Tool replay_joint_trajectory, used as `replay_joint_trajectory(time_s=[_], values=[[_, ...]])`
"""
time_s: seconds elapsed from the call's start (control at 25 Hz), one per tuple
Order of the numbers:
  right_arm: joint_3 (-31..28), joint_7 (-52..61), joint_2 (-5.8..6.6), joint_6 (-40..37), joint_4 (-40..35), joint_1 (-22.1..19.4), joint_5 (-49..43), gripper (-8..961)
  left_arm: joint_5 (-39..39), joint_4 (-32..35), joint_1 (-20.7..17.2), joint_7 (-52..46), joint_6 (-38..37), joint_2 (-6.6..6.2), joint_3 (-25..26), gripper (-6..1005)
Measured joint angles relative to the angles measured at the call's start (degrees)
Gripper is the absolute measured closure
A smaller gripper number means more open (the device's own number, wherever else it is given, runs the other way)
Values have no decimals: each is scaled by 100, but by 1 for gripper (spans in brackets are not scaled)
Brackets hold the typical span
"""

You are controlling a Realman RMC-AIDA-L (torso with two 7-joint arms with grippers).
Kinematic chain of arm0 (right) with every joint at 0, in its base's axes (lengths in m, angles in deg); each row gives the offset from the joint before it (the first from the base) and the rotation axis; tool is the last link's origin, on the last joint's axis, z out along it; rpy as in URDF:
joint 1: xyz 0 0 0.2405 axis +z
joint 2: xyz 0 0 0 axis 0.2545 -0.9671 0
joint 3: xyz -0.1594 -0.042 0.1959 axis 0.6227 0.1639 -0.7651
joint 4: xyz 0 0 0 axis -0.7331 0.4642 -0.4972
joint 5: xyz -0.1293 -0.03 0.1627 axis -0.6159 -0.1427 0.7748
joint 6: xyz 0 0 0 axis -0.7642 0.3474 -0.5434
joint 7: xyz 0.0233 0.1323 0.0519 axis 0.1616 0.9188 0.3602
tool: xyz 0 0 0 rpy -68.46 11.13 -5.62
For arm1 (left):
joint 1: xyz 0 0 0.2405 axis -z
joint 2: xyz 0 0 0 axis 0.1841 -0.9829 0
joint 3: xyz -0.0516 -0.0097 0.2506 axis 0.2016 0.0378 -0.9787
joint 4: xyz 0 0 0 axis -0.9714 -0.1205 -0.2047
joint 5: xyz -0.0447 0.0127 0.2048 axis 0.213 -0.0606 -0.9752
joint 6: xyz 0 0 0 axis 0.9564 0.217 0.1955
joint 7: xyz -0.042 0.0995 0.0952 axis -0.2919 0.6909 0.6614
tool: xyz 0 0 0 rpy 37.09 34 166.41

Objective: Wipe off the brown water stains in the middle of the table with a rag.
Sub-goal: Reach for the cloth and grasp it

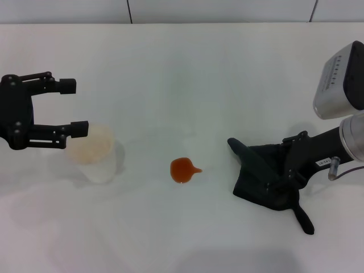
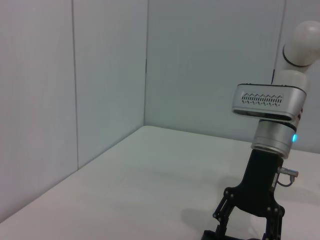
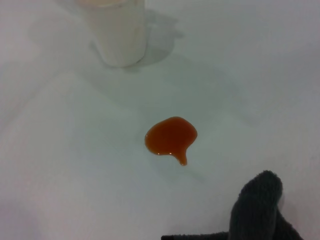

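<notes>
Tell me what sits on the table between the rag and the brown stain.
Nothing visible does. Bare table separates the rag, under the right gripper, from the brown stain. The white cup stands beyond the stain, below the left gripper.

Lab test cell: bare white worktop [image 1: 182, 68], plain grey panel walls [image 2: 100, 75] behind, robot arm [image 2: 272, 115] mounted alongside.

You can't read any words or numbers here. There is one small white label [image 1: 323, 162] on the black wrist part of the right arm in the head view, but its print is too tiny to make out. The silver block [image 2: 270, 101] on the right arm in the left wrist view has a row of little zigzag slots, and those are not letters.
</notes>
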Motion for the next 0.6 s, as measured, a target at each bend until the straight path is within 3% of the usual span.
replay_joint_trajectory(time_s=[0.6], values=[[239,0,0,220,38,-22,28,134,-21,-2,7,71,2,0,0,107]])
